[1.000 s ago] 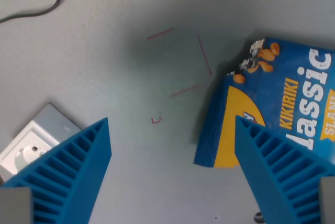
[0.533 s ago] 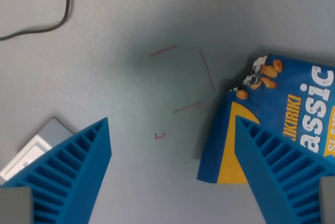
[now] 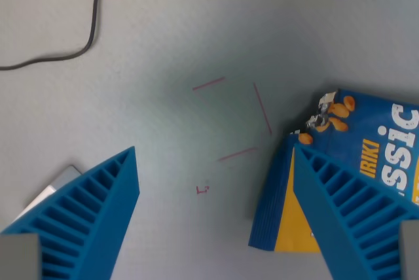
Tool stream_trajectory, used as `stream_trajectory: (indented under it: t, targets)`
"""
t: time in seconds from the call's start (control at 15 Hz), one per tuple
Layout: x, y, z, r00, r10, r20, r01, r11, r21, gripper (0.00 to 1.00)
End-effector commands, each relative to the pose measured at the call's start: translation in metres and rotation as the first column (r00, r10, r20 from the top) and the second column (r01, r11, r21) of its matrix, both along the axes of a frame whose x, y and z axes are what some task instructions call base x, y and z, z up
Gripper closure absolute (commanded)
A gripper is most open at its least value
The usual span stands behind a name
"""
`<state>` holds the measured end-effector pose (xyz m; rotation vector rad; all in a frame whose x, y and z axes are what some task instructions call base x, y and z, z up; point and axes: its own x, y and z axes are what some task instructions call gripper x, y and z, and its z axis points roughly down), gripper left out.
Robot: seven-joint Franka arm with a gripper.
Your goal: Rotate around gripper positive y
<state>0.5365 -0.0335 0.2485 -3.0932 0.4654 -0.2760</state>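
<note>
My gripper (image 3: 215, 152) hangs open above a grey tabletop (image 3: 196, 25), with nothing between its two blue ribbed fingers. One finger (image 3: 85, 221) fills the lower part of the wrist view's left, the other (image 3: 353, 214) the lower right. A blue and yellow snack bag (image 3: 366, 136) lies flat at the wrist view's right, partly hidden behind the right finger. Thin red lines (image 3: 239, 120) are drawn on the table between the fingers, a little above them in the picture.
A black cable (image 3: 78, 31) curls across the upper left. A corner of a white and grey socket box (image 3: 55, 185) peeks out above the left finger. A small red mark (image 3: 201, 190) sits on the table between the fingers.
The whole scene has slid downward in the picture, so the camera has moved. More cable shows at the top; the socket box and the bag are more hidden. The fingers stay equally spread.
</note>
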Motion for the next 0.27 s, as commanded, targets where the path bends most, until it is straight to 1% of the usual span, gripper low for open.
stream_trajectory:
  t: [0.07,0.27]
  targets:
    - [-0.0171,0.0017,0.0031,0.959,-0.003,0.284,0.039,0.992,-0.12,0.0]
    - [-0.0171,0.0017,0.0031,0.947,0.001,0.321,0.043,0.991,-0.13,0.0]
